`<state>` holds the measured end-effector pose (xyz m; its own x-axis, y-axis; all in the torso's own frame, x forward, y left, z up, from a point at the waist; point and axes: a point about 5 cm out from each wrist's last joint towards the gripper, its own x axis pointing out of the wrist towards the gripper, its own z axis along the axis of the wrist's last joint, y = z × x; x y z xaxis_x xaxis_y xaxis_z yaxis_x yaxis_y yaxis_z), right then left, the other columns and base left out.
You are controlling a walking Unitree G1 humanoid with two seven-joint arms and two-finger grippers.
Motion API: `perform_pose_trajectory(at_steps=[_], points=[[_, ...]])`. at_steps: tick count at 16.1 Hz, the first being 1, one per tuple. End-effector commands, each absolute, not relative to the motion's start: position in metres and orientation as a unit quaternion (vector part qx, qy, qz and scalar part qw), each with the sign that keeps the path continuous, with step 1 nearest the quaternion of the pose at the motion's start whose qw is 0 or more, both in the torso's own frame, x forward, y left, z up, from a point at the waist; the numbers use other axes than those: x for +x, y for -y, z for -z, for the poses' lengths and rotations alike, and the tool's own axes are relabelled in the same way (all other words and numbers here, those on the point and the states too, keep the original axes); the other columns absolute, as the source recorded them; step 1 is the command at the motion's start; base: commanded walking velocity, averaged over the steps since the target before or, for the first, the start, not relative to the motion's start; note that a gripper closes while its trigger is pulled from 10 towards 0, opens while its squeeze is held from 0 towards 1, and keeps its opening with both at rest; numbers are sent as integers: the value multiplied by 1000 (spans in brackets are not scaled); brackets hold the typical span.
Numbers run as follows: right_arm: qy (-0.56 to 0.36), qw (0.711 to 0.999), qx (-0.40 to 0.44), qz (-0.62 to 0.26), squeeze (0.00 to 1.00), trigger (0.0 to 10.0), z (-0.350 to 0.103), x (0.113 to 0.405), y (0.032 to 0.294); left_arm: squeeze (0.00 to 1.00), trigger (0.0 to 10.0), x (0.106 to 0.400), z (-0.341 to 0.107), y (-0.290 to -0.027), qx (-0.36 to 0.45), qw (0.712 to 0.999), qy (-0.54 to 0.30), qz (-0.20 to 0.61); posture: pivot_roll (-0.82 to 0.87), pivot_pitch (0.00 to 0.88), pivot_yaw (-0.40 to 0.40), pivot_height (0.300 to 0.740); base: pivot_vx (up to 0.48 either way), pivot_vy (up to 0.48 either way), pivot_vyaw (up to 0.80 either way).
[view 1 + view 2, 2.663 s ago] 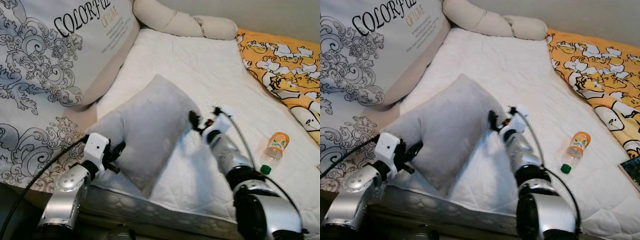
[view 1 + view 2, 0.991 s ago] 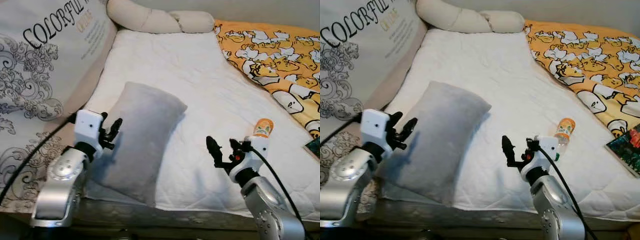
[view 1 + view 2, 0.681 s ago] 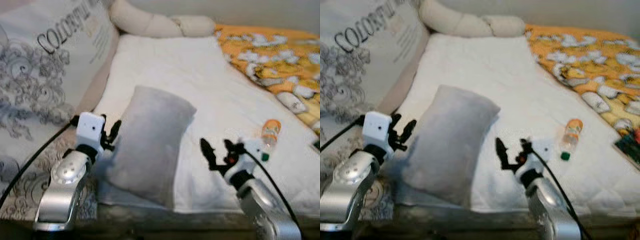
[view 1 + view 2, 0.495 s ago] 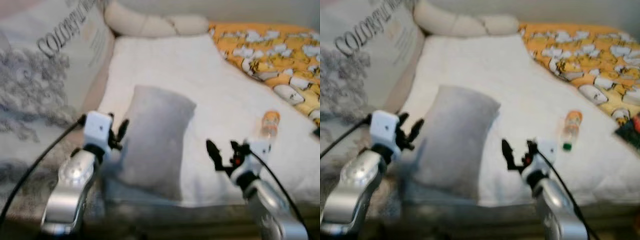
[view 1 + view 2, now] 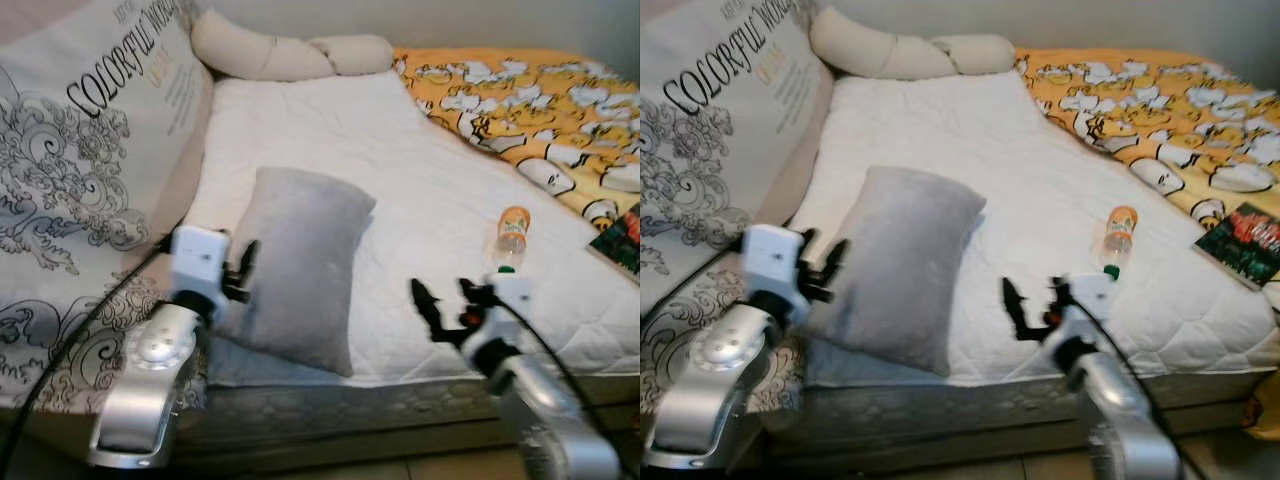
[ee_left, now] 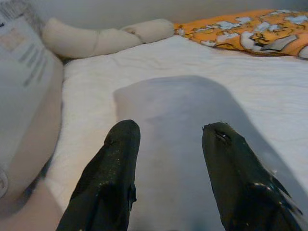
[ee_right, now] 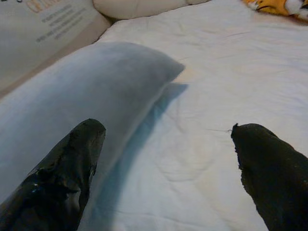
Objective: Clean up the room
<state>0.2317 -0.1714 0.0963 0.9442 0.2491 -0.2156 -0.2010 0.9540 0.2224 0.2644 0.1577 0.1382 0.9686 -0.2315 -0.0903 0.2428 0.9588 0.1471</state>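
Released and lying flat near mattress front edge: grey pillow. Hovering apart, fingers spread, gripping nothing: left gripper, right gripper.

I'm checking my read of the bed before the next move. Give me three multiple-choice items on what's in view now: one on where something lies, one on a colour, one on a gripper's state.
1. Where does the bottle lie?
A. On the white mattress, robot's right of the grey pillow
B. On the orange blanket
C. On top of the grey pillow

2. What colour is the bottle's cap?
A. Red
B. Green
C. White

3. How is the left gripper?
A. Shut on the pillow
B. Shut on the bottle
C. Open, holding nothing

Answers:
1. A: the bottle rests on the mattress, apart from the grey pillow and short of the orange blanket.
2. B: the cap at its near end is green.
3. C: the left gripper shows spread fingers with the pillow beyond them.
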Motion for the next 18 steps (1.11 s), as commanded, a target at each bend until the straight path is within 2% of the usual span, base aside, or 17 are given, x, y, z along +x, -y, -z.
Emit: perform_pose_trajectory(at_steps=[1,4,9,18], points=[[-116,979,95,-138,0,10000,-100,236,164,0,10000,265,-142,-168,90,991,-31,96,53,0,-11,740,0,0,0],[-115,977,90,-155,0,10000,-103,240,163,0,10000,262,-139,-172,83,993,-34,77,61,0,-29,740,292,0,800],[-120,978,111,-129,0,10000,-99,241,166,0,10000,256,-135,-169,80,992,-46,88,76,0,-42,740,316,0,0],[-115,984,109,-83,0,10000,-99,237,174,0,10000,261,-132,-160,61,990,-56,118,34,0,-14,740,0,0,0]])
